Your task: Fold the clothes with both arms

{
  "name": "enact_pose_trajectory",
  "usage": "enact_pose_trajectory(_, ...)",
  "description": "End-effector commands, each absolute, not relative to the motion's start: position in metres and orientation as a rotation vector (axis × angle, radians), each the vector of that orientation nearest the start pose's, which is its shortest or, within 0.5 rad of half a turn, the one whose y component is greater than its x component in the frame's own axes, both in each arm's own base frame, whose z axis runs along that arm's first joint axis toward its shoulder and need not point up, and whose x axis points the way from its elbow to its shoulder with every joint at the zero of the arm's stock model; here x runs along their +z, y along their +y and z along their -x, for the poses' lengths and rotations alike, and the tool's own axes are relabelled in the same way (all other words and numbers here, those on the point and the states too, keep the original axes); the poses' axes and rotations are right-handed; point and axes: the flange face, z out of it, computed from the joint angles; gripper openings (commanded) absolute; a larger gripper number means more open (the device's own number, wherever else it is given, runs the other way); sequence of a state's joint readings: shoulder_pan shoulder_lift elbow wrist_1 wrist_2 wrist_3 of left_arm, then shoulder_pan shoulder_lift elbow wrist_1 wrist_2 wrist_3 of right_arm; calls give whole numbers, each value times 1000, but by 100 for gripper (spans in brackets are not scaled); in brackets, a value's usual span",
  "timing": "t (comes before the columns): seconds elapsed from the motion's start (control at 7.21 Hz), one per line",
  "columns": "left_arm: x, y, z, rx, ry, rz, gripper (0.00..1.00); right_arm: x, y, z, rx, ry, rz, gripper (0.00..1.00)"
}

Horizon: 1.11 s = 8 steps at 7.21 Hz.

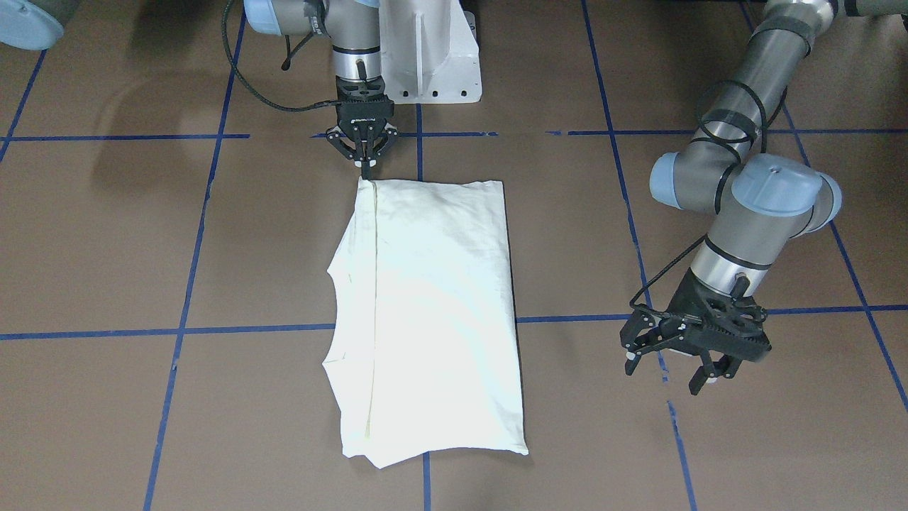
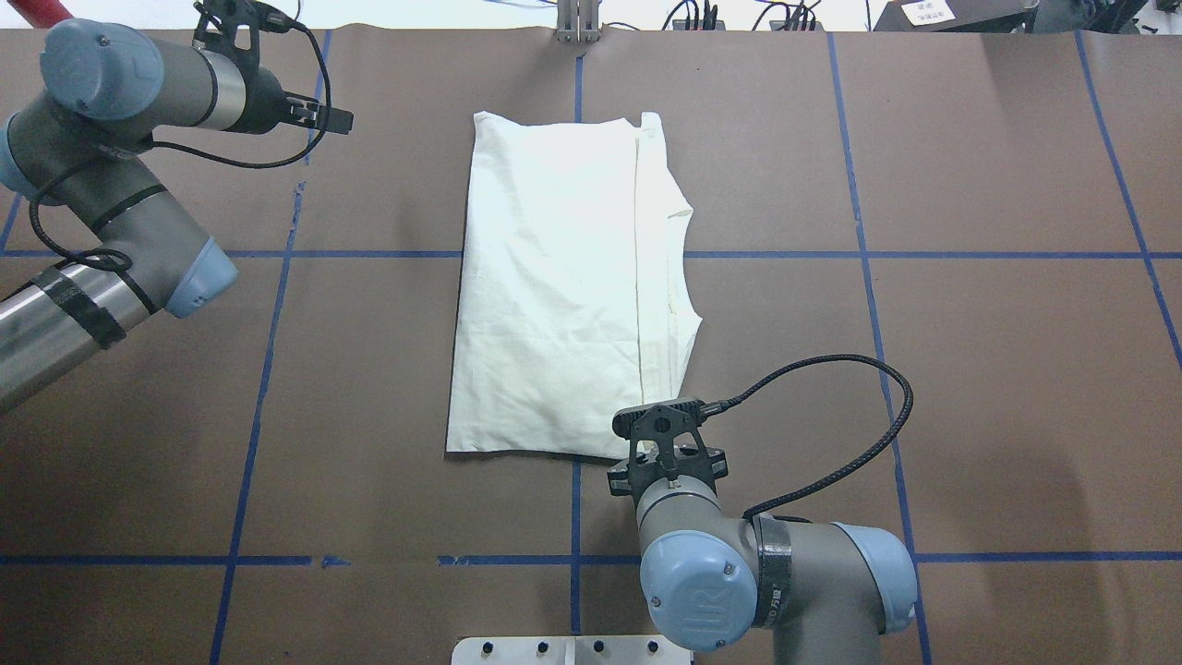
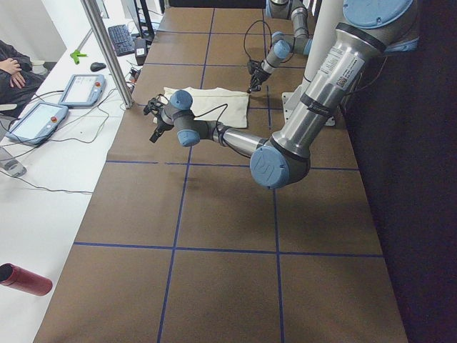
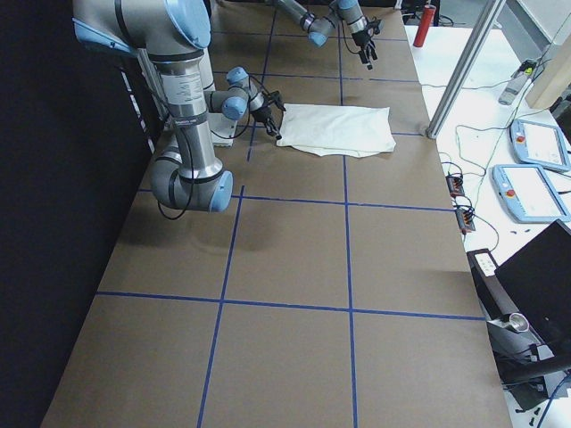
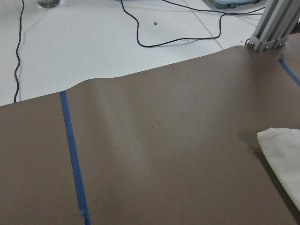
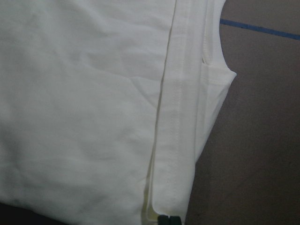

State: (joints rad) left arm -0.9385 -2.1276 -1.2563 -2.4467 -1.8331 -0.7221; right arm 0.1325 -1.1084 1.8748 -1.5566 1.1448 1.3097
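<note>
– Shirt (image 1: 433,305) in the front view: where does it lie?
– Mid-bench (image 1: 106,248), folded into a long strip, plain side up. The right tool (image 1: 367,170) sits at the strip's 11 o'clock corner, where the seam (image 1: 372,284) ends. Its fingers are pressed together on the edge, and I judge they pinch cloth. The left tool (image 1: 670,372) hangs at 4 o'clock, spread and holding nothing, well apart from the shirt.
– Overhead?
– Mirrored. The right tool is at the shirt's 5 o'clock edge, with its tips hidden under its own body. The left tool is out at 10 o'clock, off the cloth.
– Side views?
– Both tools are too small there to judge the fingers. The shirt lies flat.
– Wrist views?
– In the right one the dark tips meet at 6 o'clock, right on the seam's end. The left one shows bare bench, with one shirt corner at 4 o'clock.
– So how should the step be done?
– My guess is that the strip gets halved end to end. The left tool should take the other corner of that same short edge and pinch every layer, not just the top one. Then both should lift low and level and travel together, or the strip will skew. The flap (image 1: 347,284) beside the seam looks likely to slip open if it's dragged.
</note>
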Motion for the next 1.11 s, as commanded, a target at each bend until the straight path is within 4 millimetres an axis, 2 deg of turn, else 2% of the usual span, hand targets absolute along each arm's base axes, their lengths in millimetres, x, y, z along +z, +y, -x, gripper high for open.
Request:
enact_pose_trajectory(0.0,382,-656,-349,67,879,-718,100,277,-264,558,111,-686,-497,0)
enact_pose_trajectory(0.14,382,-655,-351,70,879,-716,100,284,-258,538,197,-715,-461,0)
enact_pose_trajectory(0.28,382,-655,-352,70,880,-714,100,303,-250,534,267,-713,-411,0)
enact_pose_trajectory(0.55,382,-655,-352,66,882,-712,100,305,-232,541,360,-741,-362,0)
enact_pose_trajectory(0.83,382,-654,-354,67,884,-710,100,308,-231,542,361,-736,-360,0)
enact_pose_trajectory(0.97,382,-653,-355,69,884,-709,100,308,-231,540,361,-738,-360,6)
